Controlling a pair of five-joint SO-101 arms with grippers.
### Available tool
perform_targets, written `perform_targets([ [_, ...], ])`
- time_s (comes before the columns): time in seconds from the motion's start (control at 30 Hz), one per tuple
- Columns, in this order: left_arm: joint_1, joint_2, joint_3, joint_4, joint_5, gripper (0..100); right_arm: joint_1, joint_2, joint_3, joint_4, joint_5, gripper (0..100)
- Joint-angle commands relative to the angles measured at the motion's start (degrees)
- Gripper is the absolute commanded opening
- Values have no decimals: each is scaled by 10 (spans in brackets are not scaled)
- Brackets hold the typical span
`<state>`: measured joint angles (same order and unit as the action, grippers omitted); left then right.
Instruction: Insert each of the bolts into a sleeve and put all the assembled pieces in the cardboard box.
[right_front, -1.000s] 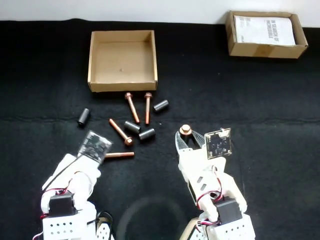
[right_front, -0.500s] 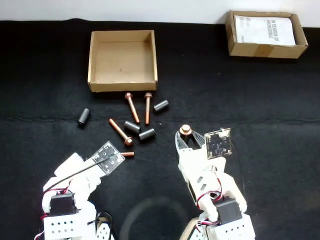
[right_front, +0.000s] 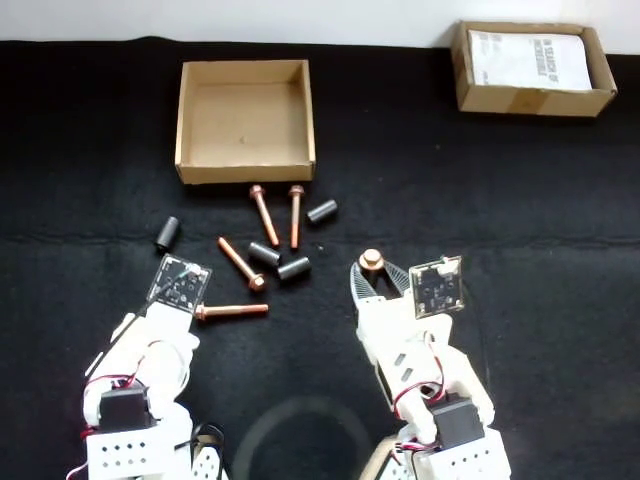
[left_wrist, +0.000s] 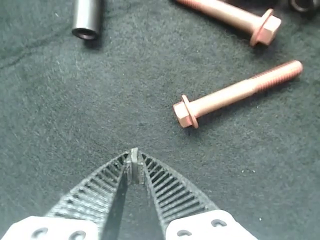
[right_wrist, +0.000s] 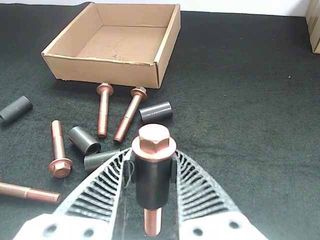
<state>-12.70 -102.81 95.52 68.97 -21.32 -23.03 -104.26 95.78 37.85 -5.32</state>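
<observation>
Gripping a sleeved bolt (right_wrist: 152, 177), your right gripper (right_wrist: 151, 157) is hovering short of the cardboard box (right_wrist: 105, 68), needing to carry it there; your left gripper (left_wrist: 134, 159) is hanging shut beside a loose bolt (left_wrist: 235, 95).

The left gripper (left_wrist: 134, 156) has swung back off the loose bolt (left_wrist: 235, 95).

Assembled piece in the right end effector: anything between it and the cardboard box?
Two bolts and a sleeve lie flat before the cardboard box, between it and the assembled piece in the right end effector; a raised carry likely clears them.
</observation>
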Motion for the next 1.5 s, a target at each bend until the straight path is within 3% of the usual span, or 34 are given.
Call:
perform_targets([
  [0.0,-5,-4,-2,-10,12,9,8,-4,46,0,4,6],
  [0.17,-5,-4,-5,-51,235,9,26,-4,46,0,4,6],
  [0.23,-2,-4,0,-53,285,9,26,-4,44,-1,4,6],
  [0.63,-1,-4,15,-55,294,9,23,61,-70,-4,4,6],
  [0.93,-1,-4,15,-53,294,9,18,484,-366,-61,2,6],
  [1.33,-5,-4,15,-55,291,9,9,942,-835,7,5,6],
  [1.47,-5,-4,15,-54,291,9,-8,1074,-1022,97,93,6],
])
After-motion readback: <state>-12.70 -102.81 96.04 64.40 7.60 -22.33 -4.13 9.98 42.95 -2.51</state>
